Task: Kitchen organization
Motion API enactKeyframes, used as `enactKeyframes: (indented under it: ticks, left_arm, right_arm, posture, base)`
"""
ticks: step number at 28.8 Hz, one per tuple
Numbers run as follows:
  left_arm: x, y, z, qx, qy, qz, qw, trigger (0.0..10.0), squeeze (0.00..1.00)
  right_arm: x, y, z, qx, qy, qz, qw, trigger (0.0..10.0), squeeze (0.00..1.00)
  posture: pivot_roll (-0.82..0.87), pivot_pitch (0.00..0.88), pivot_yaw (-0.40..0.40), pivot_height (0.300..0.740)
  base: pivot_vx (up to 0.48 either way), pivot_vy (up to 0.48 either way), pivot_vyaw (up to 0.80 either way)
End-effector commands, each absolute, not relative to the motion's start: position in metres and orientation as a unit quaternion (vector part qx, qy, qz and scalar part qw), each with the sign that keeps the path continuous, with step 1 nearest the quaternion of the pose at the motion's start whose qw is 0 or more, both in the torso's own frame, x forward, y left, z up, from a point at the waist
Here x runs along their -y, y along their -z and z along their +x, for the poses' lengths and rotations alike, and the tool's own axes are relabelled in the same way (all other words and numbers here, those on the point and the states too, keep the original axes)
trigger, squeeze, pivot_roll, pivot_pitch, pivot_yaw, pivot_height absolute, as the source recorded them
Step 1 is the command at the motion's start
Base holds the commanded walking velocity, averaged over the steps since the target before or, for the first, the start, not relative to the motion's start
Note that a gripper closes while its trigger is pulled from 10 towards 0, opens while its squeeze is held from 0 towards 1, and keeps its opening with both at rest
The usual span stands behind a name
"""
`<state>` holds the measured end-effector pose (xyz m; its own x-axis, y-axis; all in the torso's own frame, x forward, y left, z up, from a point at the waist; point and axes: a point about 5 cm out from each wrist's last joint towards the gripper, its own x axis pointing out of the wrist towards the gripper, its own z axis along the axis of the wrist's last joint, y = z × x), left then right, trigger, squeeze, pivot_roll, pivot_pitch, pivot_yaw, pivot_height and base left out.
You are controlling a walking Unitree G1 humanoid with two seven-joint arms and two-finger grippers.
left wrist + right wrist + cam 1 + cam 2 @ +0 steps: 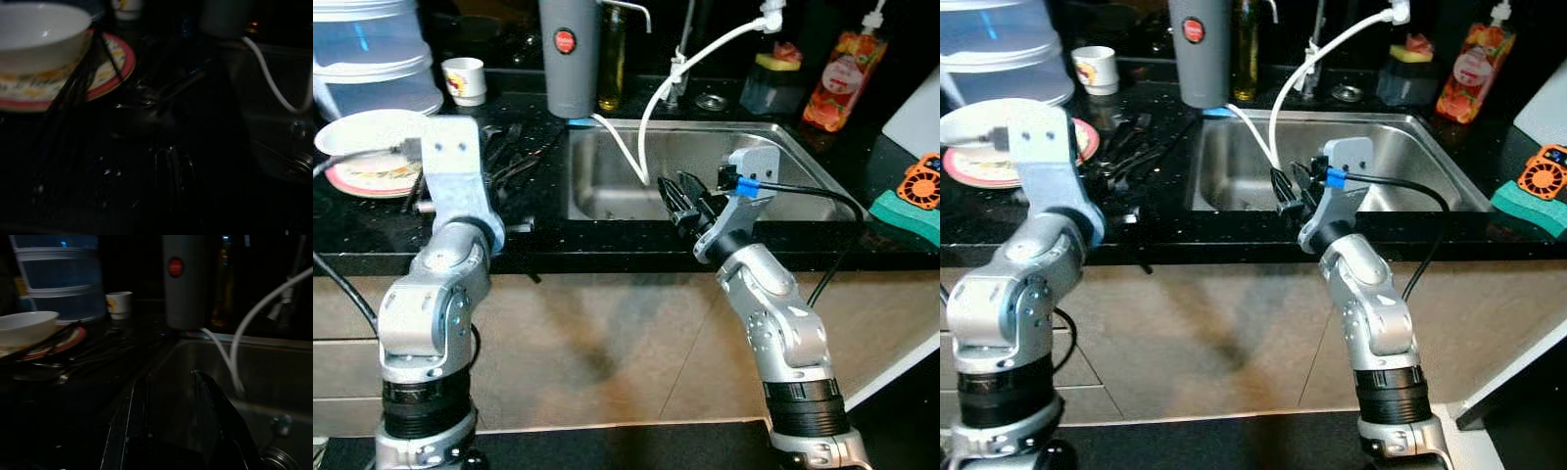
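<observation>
A: Right end effector [683,201]: where does it stand and how is it set?

B: It sits at centre frame in the left eye view, over the front rim of the steel sink [607,166], pointing into the basin. In the right wrist view its two black fingers [215,406] stand apart with a clear gap between them, and nothing is held.

A: And the left end effector [171,161]?

B: The left arm reaches over the black bench [538,240] at left of frame, and its wrist block covers the fingers in the eye views. The left wrist view is very dark; whether the fingers are apart or closed cannot be told.

A: Location of the items to be organised?

B: A heap of dark utensils [514,152] lies on the bench just left of the sink, close beside the left wrist. Further left, a white bowl [367,132] rests on a red-rimmed plate [362,176]. A small white cup [465,80] stands at upper left, beside a stack of clear containers [372,59].

A: Items around the sink?

B: A grey cylinder with a red disc [570,54] stands behind the sink's left corner. A white hose [651,108] curves from the upper right down into the basin. An orange bottle [842,83] stands at upper right, and a green sponge [906,215] lies at the right edge.
</observation>
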<state>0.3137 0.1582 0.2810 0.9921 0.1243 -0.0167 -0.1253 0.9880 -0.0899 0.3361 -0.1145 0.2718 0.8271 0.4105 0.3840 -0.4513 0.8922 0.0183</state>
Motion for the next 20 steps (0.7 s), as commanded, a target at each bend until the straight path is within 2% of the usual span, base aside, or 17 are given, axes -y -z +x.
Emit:
enactKeyframes:
  ticks: [1,6,7,13,14,15,17,20]
  left_arm:
    - [-0.147,-0.286,0.31,0.019,-0.046,-0.049,0.998,10.0,0.0]
    - [-0.142,-0.284,0.306,0.035,-0.016,-0.02,0.999,10.0,0.0]
    - [-0.143,-0.283,0.303,0.041,-0.011,0.007,0.999,10.0,1.0]
    - [-0.146,-0.282,0.292,0.054,0.014,0.041,0.998,10.0,1.0]
    - [-0.15,-0.278,0.283,0.047,0.008,0.074,0.996,10.0,1.0]
    - [-0.15,-0.278,0.283,0.047,0.008,0.074,0.996,10.0,1.0]
    - [-0.152,-0.276,0.277,0.05,0.008,0.088,0.995,10.0,1.0]
    - [-0.15,-0.276,0.264,0.038,0.001,0.065,0.997,10.0,1.0]
  right_arm:
    - [0.115,-0.269,0.334,0.181,-0.233,0.055,0.954,10.0,0.0]
    - [0.114,-0.271,0.334,0.181,-0.238,0.055,0.953,10.0,0.0]
    - [0.113,-0.271,0.334,0.182,-0.241,0.056,0.952,10.0,0.0]
    - [0.11,-0.269,0.331,0.174,-0.271,0.065,0.944,10.0,0.0]
    - [0.106,-0.267,0.323,0.162,-0.337,0.074,0.924,10.0,0.0]
    - [0.106,-0.267,0.323,0.162,-0.337,0.074,0.924,10.0,0.0]
    - [0.104,-0.267,0.317,0.152,-0.381,0.084,0.908,10.0,0.0]
    - [0.107,-0.266,0.306,0.136,-0.454,0.065,0.878,10.0,0.0]
  posture:
    - [-0.04,0.123,-0.039,0.74]
    - [-0.04,0.13,-0.043,0.74]
    - [-0.04,0.13,-0.043,0.74]
    - [-0.04,0.137,-0.046,0.74]
    - [-0.03,0.139,-0.049,0.74]
    - [-0.03,0.139,-0.049,0.74]
    - [-0.03,0.14,-0.049,0.74]
    - [-0.04,0.143,-0.052,0.74]
  base:
    - [0.0,0.0,0.0]
    - [0.0,0.0,0.0]
    - [0.0,0.0,0.0]
    - [0.0,0.0,0.0]
    - [0.0,0.0,0.0]
    - [0.0,0.0,0.0]
    - [0.0,0.0,0.0]
    - [0.0,0.0,0.0]
